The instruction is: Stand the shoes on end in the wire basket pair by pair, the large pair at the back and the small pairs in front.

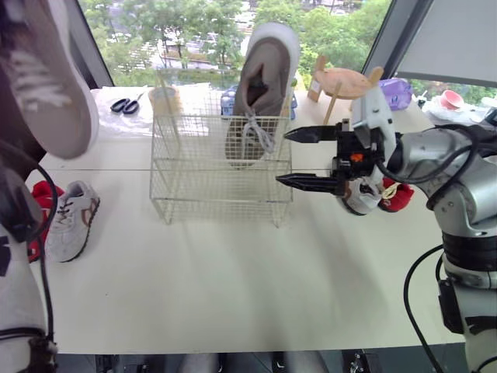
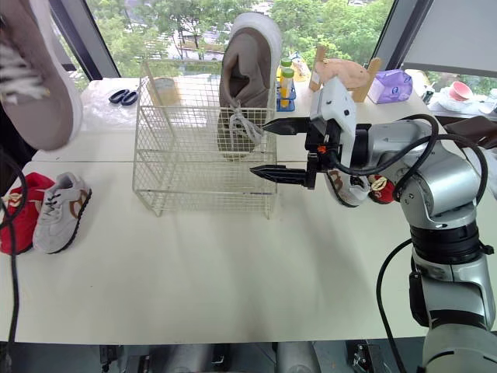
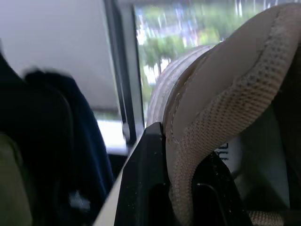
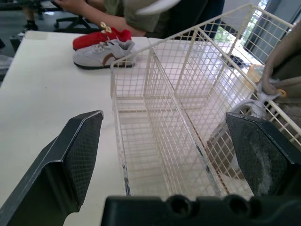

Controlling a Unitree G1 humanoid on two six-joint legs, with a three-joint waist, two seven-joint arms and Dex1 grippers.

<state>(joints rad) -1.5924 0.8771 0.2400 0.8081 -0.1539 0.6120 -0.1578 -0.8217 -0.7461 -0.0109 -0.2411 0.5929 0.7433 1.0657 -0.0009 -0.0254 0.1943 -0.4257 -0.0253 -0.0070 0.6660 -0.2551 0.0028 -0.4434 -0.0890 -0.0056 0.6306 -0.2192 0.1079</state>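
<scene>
Just off the wire basket (image 1: 194,159) rim, right gripper (image 1: 283,158) gapes wide — left gripper (image 3: 181,188) clamps large shoe (image 1: 46,70).

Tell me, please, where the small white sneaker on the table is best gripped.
Probably at the heel collar of the small white sneaker, coming from above: it lies sole-down with its opening facing up, and the red shoe crowds its left side.

Bright daylight from the rear windows (image 1: 194,39)

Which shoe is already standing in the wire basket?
The large beige shoe, on end in the wire basket; its mate hangs in the left gripper, small shoes lie on the table.
</scene>
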